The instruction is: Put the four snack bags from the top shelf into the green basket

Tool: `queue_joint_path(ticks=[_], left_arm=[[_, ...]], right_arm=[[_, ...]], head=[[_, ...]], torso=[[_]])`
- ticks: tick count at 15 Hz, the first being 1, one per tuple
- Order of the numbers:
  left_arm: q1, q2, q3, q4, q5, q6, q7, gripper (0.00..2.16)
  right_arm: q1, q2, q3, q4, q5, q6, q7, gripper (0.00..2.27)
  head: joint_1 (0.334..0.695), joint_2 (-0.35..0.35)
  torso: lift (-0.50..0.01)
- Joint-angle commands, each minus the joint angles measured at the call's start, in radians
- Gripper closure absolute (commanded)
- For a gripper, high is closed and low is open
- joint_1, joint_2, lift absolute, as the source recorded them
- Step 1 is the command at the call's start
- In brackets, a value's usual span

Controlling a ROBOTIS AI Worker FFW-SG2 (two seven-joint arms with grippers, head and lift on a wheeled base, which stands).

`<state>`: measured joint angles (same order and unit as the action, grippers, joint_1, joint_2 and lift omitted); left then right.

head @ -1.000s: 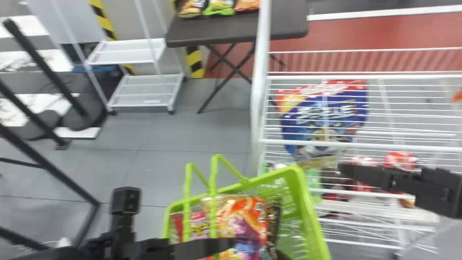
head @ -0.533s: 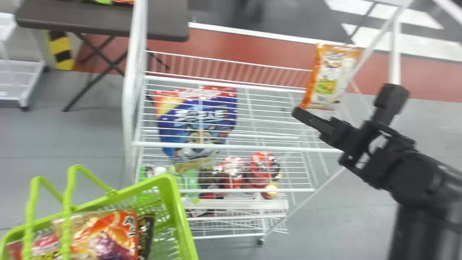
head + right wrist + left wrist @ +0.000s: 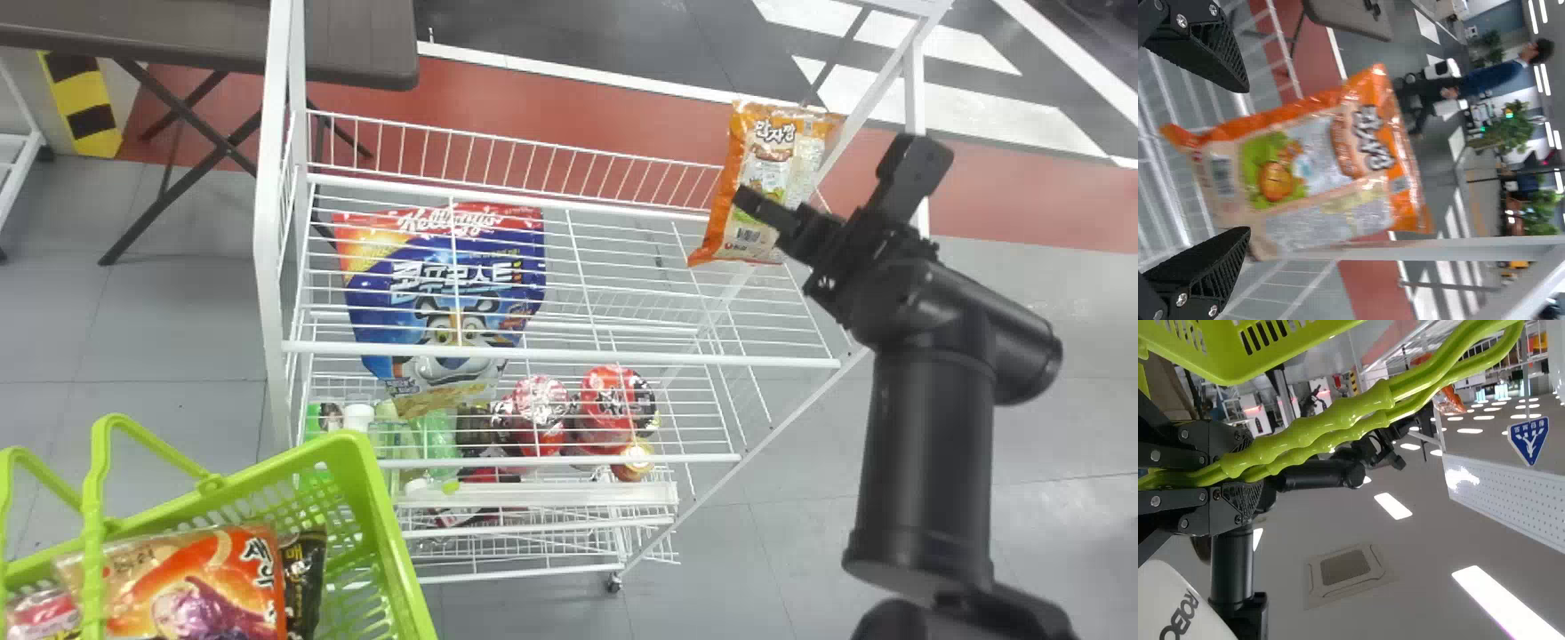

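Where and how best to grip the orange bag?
Probably lower half, from the robot's side, a finger on each long edge: the bag faces the robot with its bottom end nearest the right pincer, whose fingers are spread left and right.

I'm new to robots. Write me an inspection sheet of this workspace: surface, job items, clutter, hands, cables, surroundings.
Surface: white wire top shelf on a rack.
Job items: an orange snack bag is at the top shelf's right end; the green basket holds at least three more, a shrimp-coloured orange bag, a black bag and a pink-red bag.
Clutter: blue cereal bag, seen through the shelf wires; red cups and a green bottle lower down.
Hands: left hand closed on the basket handles; right hand open at the shelf bag.
Cables: nothing seen.
Surroundings: dark folding table, grey floor, red strip.
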<state>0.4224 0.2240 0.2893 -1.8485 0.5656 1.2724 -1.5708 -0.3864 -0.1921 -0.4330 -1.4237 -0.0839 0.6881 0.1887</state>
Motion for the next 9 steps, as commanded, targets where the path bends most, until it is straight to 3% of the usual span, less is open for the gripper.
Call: queue_joint_path(ticks=[1, 3, 6, 7, 8, 9], left_arm=[[-0.036, 0.001, -0.002, 0.08, -0.003, -0.015, -0.01, 2.15], [-0.063, 0.001, -0.009, 0.157, -0.009, -0.055, -0.01, 2.15], [-0.079, 0.001, -0.01, 0.21, -0.013, -0.104, -0.01, 2.15], [-0.079, 0.001, -0.01, 0.219, -0.013, -0.11, -0.01, 2.15], [-0.079, 0.0, -0.012, 0.224, -0.013, -0.12, -0.01, 2.15], [-0.079, -0.003, -0.012, 0.227, -0.013, -0.129, -0.01, 2.15]], right_arm=[[-0.114, -0.02, 0.034, 0.169, 0.105, -0.112, 0.0, 0.07], [-0.198, -0.04, 0.069, 0.31, 0.142, -0.118, -0.002, 0.07], [-0.275, -0.041, 0.099, 0.437, 0.213, -0.112, -0.046, 0.12], [-0.299, -0.043, 0.102, 0.471, 0.239, -0.1, -0.049, 0.39], [-0.307, -0.044, 0.112, 0.482, 0.245, -0.1, -0.049, 0.82], [-0.307, -0.044, 0.112, 0.482, 0.243, -0.1, -0.049, 1.42]], head=[[0.695, -0.35], [0.695, -0.35], [0.695, -0.35], [0.695, -0.35], [0.695, -0.35], [0.695, -0.35]], torso=[[0.0], [0.0], [0.0], [0.0], [0.0], [0.0]])
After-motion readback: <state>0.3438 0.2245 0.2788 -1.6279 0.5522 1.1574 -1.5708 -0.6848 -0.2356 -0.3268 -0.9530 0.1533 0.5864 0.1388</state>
